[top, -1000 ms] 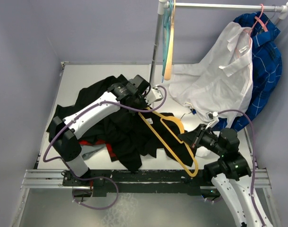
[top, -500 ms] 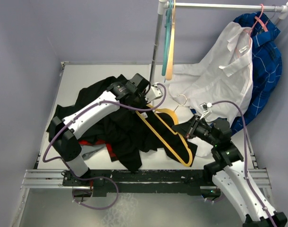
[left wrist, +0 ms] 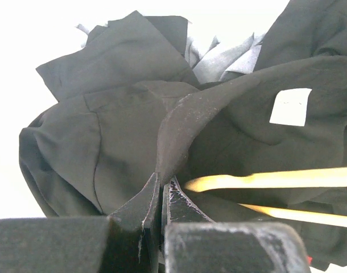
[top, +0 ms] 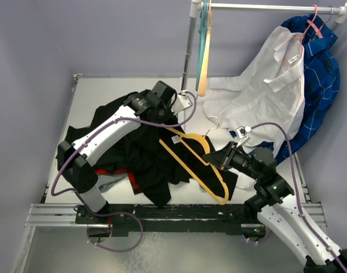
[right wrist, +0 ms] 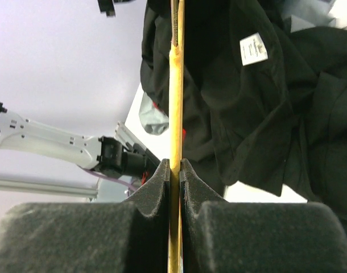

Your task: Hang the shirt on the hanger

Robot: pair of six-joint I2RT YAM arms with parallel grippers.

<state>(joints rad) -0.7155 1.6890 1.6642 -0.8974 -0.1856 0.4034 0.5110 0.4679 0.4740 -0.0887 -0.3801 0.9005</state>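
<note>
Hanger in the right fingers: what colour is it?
Yellow-orange. The hanger shows best in the top external view.

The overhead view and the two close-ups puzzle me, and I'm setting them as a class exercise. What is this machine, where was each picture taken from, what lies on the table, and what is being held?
This is a robot with two arms bolted at the table's near edge. The wide picture comes from a camera above and behind them. Each close-up comes from a camera on one wrist, looking past its own fingers. On the white table lies a crumpled black shirt. The left gripper is shut on a fold of it. The right gripper is shut on a thin yellow hanger, held over the shirt. A white shirt hangs from a rail behind.
</note>
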